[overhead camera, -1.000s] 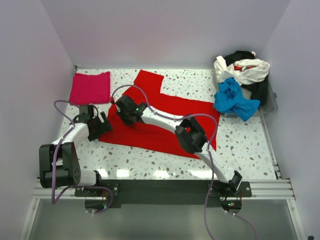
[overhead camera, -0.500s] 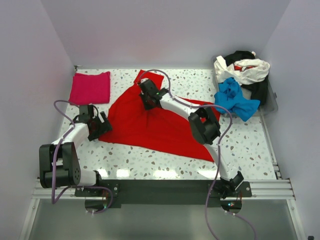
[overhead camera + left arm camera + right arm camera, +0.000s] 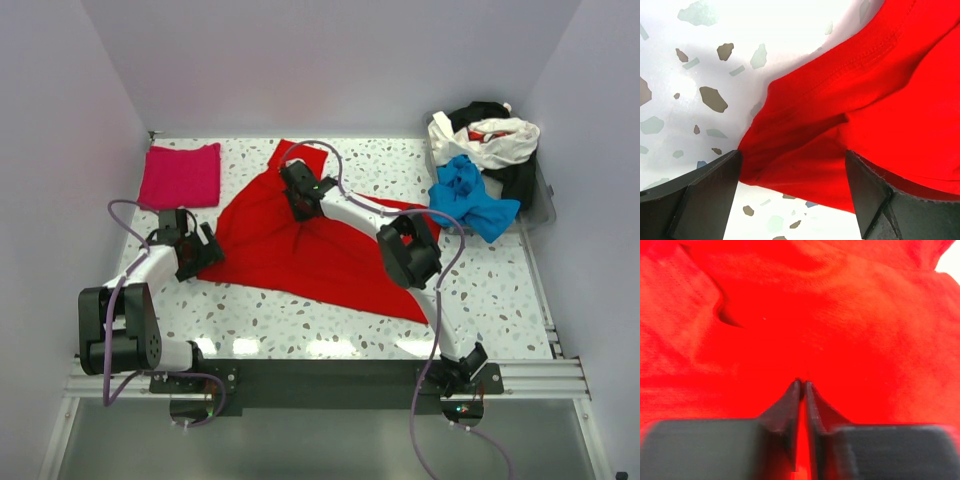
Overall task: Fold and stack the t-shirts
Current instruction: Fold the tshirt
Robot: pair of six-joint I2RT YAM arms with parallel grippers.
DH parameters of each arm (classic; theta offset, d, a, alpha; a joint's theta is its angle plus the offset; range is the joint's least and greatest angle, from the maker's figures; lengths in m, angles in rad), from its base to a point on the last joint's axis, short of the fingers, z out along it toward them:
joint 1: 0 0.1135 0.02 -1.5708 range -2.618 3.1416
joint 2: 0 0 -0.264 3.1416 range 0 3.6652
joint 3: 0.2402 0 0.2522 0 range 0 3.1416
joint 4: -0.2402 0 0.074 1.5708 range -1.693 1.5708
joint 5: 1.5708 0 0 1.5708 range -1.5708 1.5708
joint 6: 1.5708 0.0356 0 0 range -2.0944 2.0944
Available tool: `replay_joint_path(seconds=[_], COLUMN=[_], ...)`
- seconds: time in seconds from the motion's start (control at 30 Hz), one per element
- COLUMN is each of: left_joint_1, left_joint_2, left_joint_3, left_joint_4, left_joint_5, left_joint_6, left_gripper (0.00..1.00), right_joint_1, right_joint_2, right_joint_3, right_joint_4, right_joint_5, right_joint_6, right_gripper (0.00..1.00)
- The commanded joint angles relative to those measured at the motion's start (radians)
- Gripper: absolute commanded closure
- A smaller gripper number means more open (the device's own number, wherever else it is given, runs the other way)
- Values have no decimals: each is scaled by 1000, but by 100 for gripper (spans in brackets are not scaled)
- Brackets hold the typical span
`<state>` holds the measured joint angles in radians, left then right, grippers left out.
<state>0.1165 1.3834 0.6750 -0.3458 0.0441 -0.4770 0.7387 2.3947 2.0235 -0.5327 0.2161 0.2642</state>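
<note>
done: pink shirt (image 3: 180, 176) folded, upper left | now: red shirt (image 3: 320, 262) mid-frame, right gripper (image 3: 802, 385) pinching it, left gripper (image 3: 794, 162) spread wide | todo: pile (image 3: 482, 165) upper right

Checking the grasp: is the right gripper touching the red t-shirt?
Touching. Right wrist view: the right gripper is closed with the red t-shirt pinched between its fingertips.
</note>
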Motion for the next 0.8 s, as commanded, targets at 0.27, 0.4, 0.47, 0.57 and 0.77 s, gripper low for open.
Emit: replay_joint_path(seconds=[0.27,0.4,0.47,0.57,0.77], left_joint_1=[-17,-109,-198,-248,-294], left_joint_2=[-18,15,54,179,368], left_joint_3=[142,256,299,377,463], left_joint_4=[-113,-107,-85,-36,65], left_joint_5=[-68,-110,-118,-26,43], left_joint_6=[57,57,58,37,44], left_gripper=[10,9,9,9,9], right_joint_1=[-21,-47,-83,-152,-265], right_joint_2=[-233,-356,-405,-494,-577], right_joint_3=[-72,-184,-279,-435,-652], right_joint_4=[-85,-78,-75,-30,34], right_joint_5=[97,98,76,23,-47], right_joint_6=[49,58,84,125,135], right_gripper=[39,30,27,24,19])
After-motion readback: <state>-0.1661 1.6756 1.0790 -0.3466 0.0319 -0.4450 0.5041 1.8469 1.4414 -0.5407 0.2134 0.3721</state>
